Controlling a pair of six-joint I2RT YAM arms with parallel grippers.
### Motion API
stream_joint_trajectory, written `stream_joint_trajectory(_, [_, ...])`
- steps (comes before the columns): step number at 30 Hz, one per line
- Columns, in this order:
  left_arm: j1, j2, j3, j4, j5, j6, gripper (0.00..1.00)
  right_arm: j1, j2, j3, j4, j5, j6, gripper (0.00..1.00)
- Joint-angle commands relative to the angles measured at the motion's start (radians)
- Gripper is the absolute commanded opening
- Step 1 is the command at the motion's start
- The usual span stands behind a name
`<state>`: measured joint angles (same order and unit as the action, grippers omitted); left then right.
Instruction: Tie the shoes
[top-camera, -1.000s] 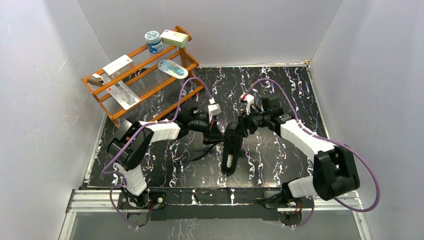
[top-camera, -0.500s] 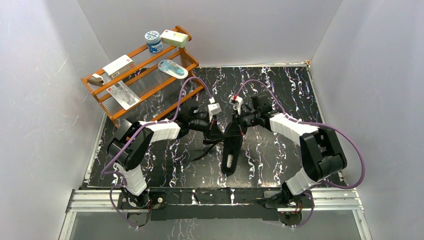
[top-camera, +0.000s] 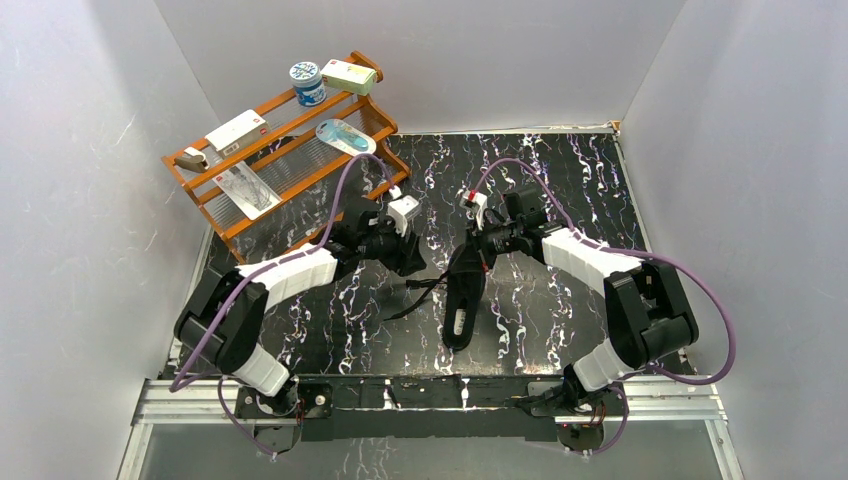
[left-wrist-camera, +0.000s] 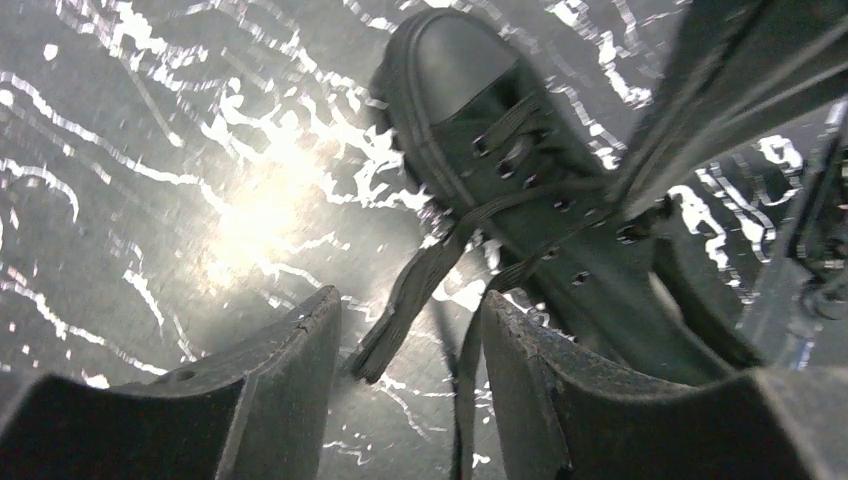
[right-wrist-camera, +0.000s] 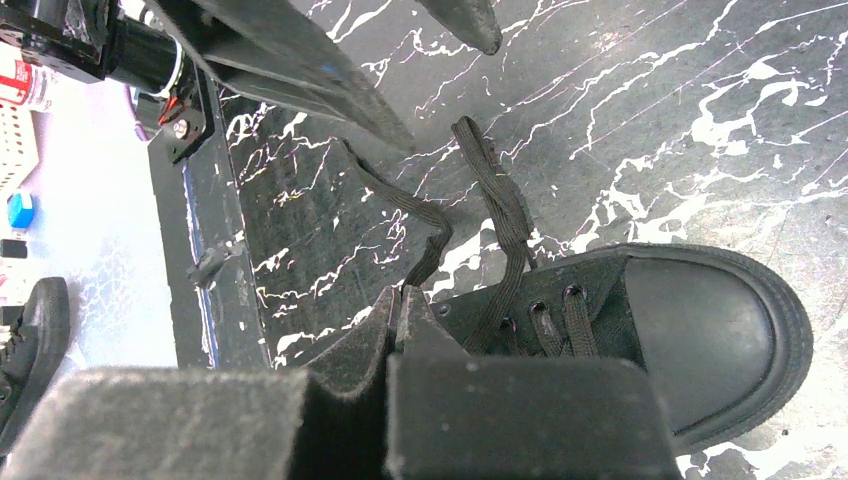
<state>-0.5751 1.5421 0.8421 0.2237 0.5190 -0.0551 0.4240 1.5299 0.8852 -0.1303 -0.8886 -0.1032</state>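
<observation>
**Item:** one small black low-top canvas sneaker (top-camera: 461, 300) with a dark sole and a white label on its insole.

**Location:** it stood on its sole near the middle of the black, white-veined marble-pattern desk (top-camera: 570, 180), between the two arms.

**Orientation:** the long axis ran near to far. The heel faced the arm bases and the rubber toe cap faced the back wall, with the far end leaning slightly to the right.

**Fittings:** the thin black laces (right-wrist-camera: 500, 200) were untied. Two flat ends trailed from the eyelets onto the desk at the shoe's left side.

**Left gripper** (left-wrist-camera: 410, 300): it sat low over the desk, just left of the sneaker. Its fingers were parted and one lace end lay on the desk in the gap between them.

**Right gripper** (right-wrist-camera: 398, 300): it was at the eyelet part of the sneaker, fingers pressed together. One lace ran up to the tips, but whether it was nipped could not be told.

**Also present:** an orange slatted wooden rack (top-camera: 290, 150) stood at the far left of the desk. It held flat packets and a blue-lidded round tub (top-camera: 306, 82).
</observation>
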Motion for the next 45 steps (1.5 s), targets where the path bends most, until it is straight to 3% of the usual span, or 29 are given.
stream_joint_trajectory(1, [0.000, 0.012, -0.018, -0.123, -0.123, 0.087, 0.52, 0.002, -0.035, 0.005, 0.019, -0.009, -0.005, 0.00])
stream_joint_trajectory(8, [0.000, 0.103, -0.023, -0.044, -0.125, 0.154, 0.51, 0.002, -0.028, 0.015, 0.031, -0.020, 0.007, 0.00])
stream_joint_trajectory(12, [-0.003, 0.157, -0.006, -0.033, -0.093, 0.175, 0.45, 0.002, -0.029, 0.015, 0.021, -0.026, 0.004, 0.00])
stream_joint_trajectory(19, [-0.017, 0.145, -0.061, -0.001, -0.072, 0.204, 0.45, 0.001, -0.038, 0.018, 0.015, -0.034, 0.004, 0.00])
stream_joint_trajectory(40, [-0.031, -0.020, -0.217, 0.183, -0.045, 0.018, 0.49, 0.002, -0.084, -0.016, 0.012, -0.045, 0.018, 0.00])
stream_joint_trajectory(45, [-0.031, -0.024, -0.222, 0.201, -0.048, -0.013, 0.45, 0.002, -0.089, -0.026, 0.012, -0.048, 0.018, 0.00])
